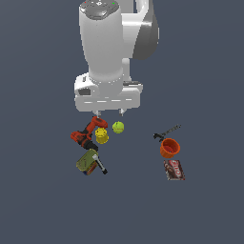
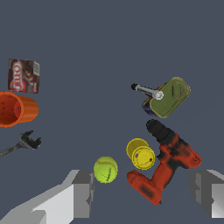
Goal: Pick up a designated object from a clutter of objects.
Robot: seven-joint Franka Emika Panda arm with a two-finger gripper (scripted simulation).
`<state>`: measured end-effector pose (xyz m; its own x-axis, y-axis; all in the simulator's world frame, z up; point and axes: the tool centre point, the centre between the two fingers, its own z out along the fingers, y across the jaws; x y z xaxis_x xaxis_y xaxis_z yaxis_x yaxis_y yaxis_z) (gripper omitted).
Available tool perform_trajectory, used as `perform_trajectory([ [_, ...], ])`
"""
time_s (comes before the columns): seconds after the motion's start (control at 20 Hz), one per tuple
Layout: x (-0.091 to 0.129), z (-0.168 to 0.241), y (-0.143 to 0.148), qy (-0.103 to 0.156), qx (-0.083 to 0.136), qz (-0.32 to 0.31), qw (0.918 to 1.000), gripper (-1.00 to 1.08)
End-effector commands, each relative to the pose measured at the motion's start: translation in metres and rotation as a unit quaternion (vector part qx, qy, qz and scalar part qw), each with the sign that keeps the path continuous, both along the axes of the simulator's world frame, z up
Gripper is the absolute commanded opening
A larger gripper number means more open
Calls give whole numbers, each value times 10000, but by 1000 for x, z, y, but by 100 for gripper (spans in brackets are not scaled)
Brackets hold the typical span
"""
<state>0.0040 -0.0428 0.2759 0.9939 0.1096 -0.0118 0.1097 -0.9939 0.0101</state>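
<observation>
The red and black cordless drill (image 1: 86, 134) (image 2: 168, 159) lies on its side on the floor at the exterior view's left, among the clutter. My gripper (image 1: 108, 114) (image 2: 142, 192) hangs open above it, holding nothing, its two fingertips (image 1: 96, 114) spread wide. In the wrist view the drill's red handle sits between the two grey fingers (image 2: 83, 192). A small yellow cylinder (image 1: 102, 136) (image 2: 140, 153) and a green ball (image 1: 118, 127) (image 2: 106, 169) rest right beside the drill.
An olive can (image 1: 86, 162) (image 2: 169, 97) with a grey-handled tool (image 1: 100, 165) (image 2: 147, 90) lies just in front of the drill. On the exterior view's right are an orange cup (image 1: 169, 148) (image 2: 15, 109), a dark wrench (image 1: 167, 131) (image 2: 19, 144) and a brown box (image 1: 174, 169) (image 2: 23, 75).
</observation>
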Motion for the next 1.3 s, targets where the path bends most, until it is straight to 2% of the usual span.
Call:
perform_trajectory([
  [0.0, 3, -13, -9, 21, -6, 227, 9997, 68],
  [0.3, 9, -47, -31, 71, 10, 843, 9964, 68],
  [0.6, 13, -83, -53, 104, 66, 1457, 9892, 68],
  [0.9, 13, -118, -74, 110, 155, 2063, 9783, 68],
  [1.25, 10, -158, -96, 67, 292, 2750, 9610, 68],
])
